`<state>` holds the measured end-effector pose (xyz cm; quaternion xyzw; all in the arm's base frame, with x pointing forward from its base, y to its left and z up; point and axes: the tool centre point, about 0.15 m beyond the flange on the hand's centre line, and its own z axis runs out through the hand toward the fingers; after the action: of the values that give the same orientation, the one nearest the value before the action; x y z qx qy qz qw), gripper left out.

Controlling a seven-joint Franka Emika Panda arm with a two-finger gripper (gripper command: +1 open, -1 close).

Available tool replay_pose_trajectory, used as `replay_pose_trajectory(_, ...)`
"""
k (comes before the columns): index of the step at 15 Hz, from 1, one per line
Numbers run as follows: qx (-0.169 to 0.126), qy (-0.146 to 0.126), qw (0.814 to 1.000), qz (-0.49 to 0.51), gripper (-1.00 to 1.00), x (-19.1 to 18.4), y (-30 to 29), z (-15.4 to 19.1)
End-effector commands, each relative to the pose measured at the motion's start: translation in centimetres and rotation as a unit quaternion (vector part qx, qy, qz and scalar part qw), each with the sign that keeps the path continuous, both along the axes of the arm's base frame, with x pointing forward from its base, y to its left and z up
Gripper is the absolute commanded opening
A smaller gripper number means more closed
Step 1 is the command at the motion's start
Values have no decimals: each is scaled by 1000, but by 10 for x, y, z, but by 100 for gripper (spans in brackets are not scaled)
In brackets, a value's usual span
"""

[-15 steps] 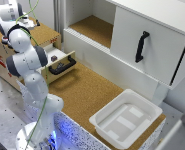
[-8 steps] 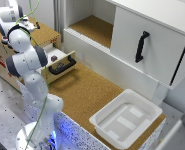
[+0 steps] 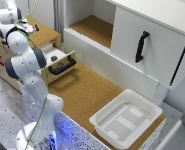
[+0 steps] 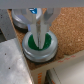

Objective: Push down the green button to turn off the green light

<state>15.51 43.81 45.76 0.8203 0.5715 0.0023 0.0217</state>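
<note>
Presently the fingers [image 4: 36,31], clenched and empty, press onto the green button [image 4: 39,44] atop the wooden box [image 3: 44,35]. Contact looks made; whether the light is off cannot be told.

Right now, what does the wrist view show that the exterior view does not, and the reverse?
Only the wrist view shows the green button in its silver ring, with the end effector directly over it; contact cannot be confirmed. Only the exterior view shows the white bin, the open drawer's black handle, the cabinet's sliding door and the arm's body. Both share the cork surface of the work area.
</note>
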Motion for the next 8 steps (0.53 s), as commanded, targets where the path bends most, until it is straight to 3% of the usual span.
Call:
replay_pose_trajectory(1, 38, -8, 999, 12, -100, 0, -18, -15)
replay_pose_trajectory(5, 14, -71, 997, -8, -100, 25, -38, 70)
replay_pose_trajectory(8, 4, -88, 996, -28, -100, 39, -51, 96)
